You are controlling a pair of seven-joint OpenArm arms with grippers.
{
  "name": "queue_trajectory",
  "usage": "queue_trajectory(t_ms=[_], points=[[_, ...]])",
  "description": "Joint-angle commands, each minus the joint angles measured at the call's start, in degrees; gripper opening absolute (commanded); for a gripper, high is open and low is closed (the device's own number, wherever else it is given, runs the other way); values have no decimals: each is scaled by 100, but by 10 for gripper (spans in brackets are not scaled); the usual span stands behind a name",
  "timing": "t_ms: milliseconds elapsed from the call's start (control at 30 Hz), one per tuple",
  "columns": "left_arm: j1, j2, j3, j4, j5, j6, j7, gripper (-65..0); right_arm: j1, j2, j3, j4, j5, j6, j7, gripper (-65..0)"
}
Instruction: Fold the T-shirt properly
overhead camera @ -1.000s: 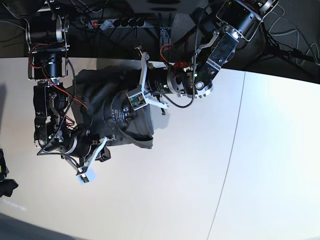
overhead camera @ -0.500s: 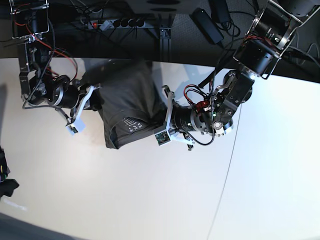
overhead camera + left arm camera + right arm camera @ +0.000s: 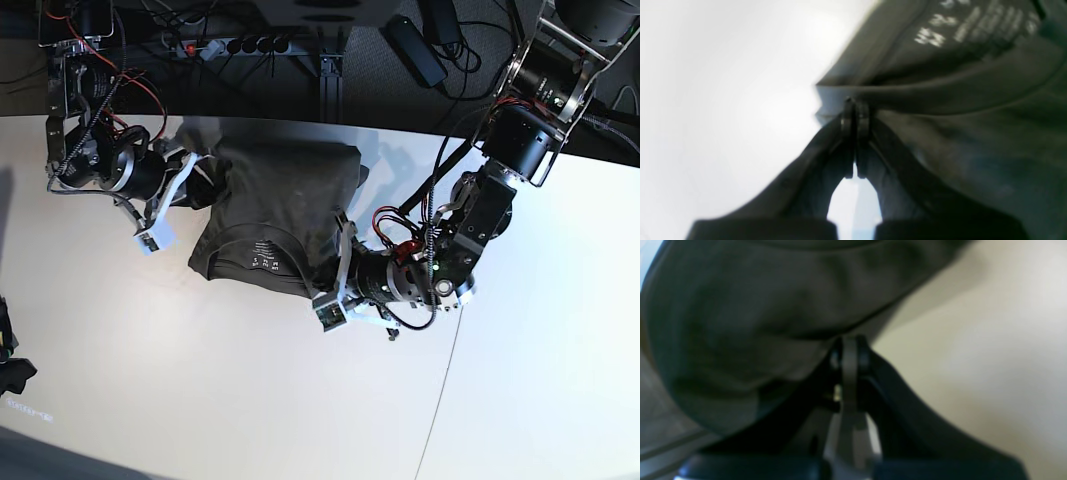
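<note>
Base view: T-shirt (image 3: 270, 215) bunched on white table (image 3: 250, 400), upper centre of frame, collar with pale label print facing lower left.
Left gripper (image 3: 335, 268): right of centre, at shirt's lower right edge.
Right gripper (image 3: 200, 180): upper left, at shirt's left edge.
Left wrist view: blurred; left gripper (image 3: 855, 111) fingers pressed together on a T-shirt (image 3: 957, 83) fold, label print upper right.
Right wrist view: right gripper (image 3: 849, 350) fingers clamped on T-shirt (image 3: 756, 306) hem, cloth filling upper left.

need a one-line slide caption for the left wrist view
Left gripper shut on the T-shirt edge, near the printed neck label.
</note>
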Motion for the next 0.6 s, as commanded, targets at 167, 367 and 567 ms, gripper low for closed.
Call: queue_trajectory(t_ms=[167,367,567], points=[[151,-568,-883,1506,-1023,348,721,-645,-81,81,1025,393,304,387,-289,-650],[1467,-1237,-1805,2992,-1390,361,896,-645,-1049,81,2098,1432,588,407,-330,-650],[3036,-1639,-2758,3934,-1753,356,1049,-645,-2181,76,3283,2083,990,407,-391,-650]])
